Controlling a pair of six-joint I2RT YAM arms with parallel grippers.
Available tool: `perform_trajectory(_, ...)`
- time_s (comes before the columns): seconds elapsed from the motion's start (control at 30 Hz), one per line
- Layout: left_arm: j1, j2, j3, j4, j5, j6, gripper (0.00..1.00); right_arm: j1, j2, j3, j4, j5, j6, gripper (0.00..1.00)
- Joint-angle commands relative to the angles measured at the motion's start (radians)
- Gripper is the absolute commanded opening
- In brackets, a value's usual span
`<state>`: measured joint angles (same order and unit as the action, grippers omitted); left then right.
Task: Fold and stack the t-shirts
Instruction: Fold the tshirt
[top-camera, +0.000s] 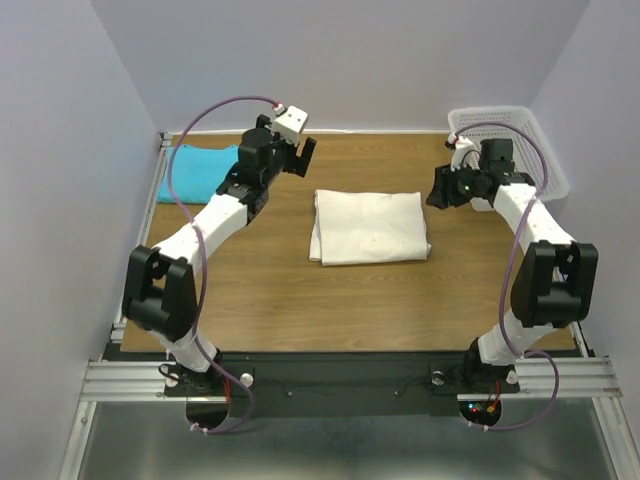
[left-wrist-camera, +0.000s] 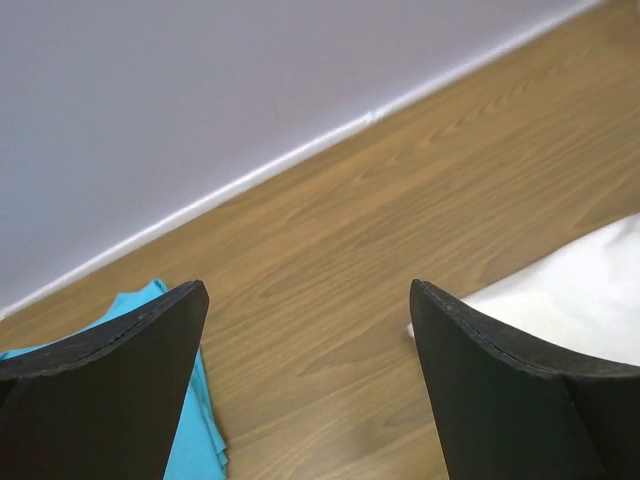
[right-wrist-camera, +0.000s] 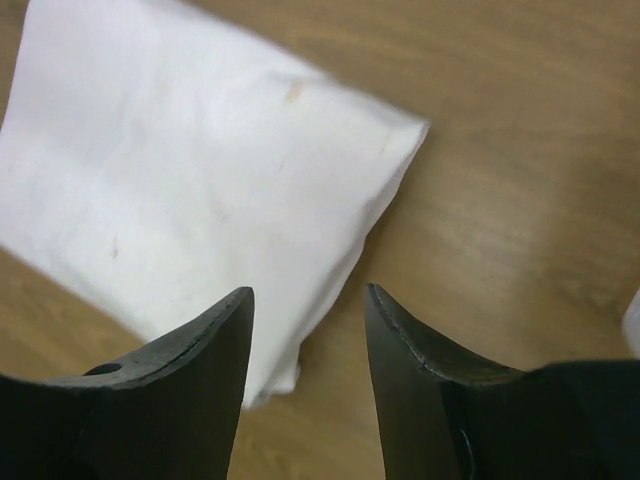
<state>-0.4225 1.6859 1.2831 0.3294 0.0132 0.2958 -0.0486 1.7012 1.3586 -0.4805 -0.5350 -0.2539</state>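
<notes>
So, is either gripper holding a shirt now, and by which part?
Nothing is held. The left gripper is open and the right gripper half open and closing, both empty; the cream shirt lies folded, untouched.

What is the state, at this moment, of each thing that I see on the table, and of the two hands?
cream t-shirt: folded, lying flat mid-table, held by nothing.
turquoise t-shirt: lying flat at the far left corner, apart from the cream one, not stacked.
basket: upright at the far right corner.
left hand: open, empty.
right hand: half open and closing, empty.
</notes>
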Motion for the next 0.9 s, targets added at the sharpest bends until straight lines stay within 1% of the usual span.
perform_trajectory(0.0, 0.001, -0.158, -0.092, -0.050, 0.187, -0.167, 0.92, -0.033, -0.139, -0.133, -0.090, -0.100, -0.126, 0.53)
perform_trajectory(0.03, 0.001, -0.176, -0.150, -0.055, 0.214, -0.193, 0.91, -0.036, -0.155, -0.160, -0.104, -0.099, -0.137, 0.52)
perform_trajectory(0.07, 0.001, -0.207, -0.180, -0.055, 0.255, -0.251, 0.88, -0.037, -0.169, -0.202, -0.125, -0.089, -0.152, 0.50)
perform_trajectory(0.13, 0.001, -0.232, -0.262, -0.055, 0.280, -0.320, 0.86, -0.039, -0.192, -0.243, -0.130, -0.059, -0.168, 0.47)
perform_trajectory(0.17, 0.001, -0.244, -0.290, -0.053, 0.293, -0.361, 0.85, -0.039, -0.202, -0.259, -0.130, -0.021, -0.171, 0.42)
perform_trajectory(0.23, 0.001, -0.279, -0.342, -0.050, 0.300, -0.408, 0.82, -0.039, -0.206, -0.299, -0.129, 0.024, -0.185, 0.36)
perform_trajectory(0.27, 0.001, -0.288, -0.402, -0.023, 0.303, -0.432, 0.82, -0.039, -0.204, -0.311, -0.124, 0.041, -0.191, 0.30)
perform_trajectory(0.33, 0.001, -0.308, -0.467, -0.004, 0.324, -0.469, 0.81, -0.039, -0.187, -0.338, -0.109, 0.076, -0.183, 0.23)
perform_trajectory(0.37, 0.001, -0.311, -0.484, 0.006, 0.327, -0.478, 0.80, -0.039, -0.166, -0.346, -0.087, 0.085, -0.179, 0.22)
perform_trajectory(0.43, 0.001, -0.324, -0.528, 0.025, 0.340, -0.504, 0.80, -0.037, -0.140, -0.363, -0.061, 0.078, -0.160, 0.21)
perform_trajectory(0.5, 0.001, -0.331, -0.544, 0.036, 0.344, -0.514, 0.80, -0.037, -0.094, -0.365, -0.032, 0.064, -0.147, 0.19)
perform_trajectory(0.63, 0.001, -0.350, -0.564, 0.040, 0.340, -0.523, 0.80, -0.037, -0.043, -0.362, 0.009, 0.033, -0.114, 0.19)
perform_trajectory(0.77, 0.001, -0.350, -0.571, 0.040, 0.341, -0.524, 0.80, -0.037, -0.005, -0.345, 0.010, -0.014, -0.120, 0.19)
perform_trajectory(0.87, 0.001, -0.347, -0.568, 0.040, 0.343, -0.524, 0.80, -0.037, -0.015, -0.352, 0.008, -0.063, -0.143, 0.19)
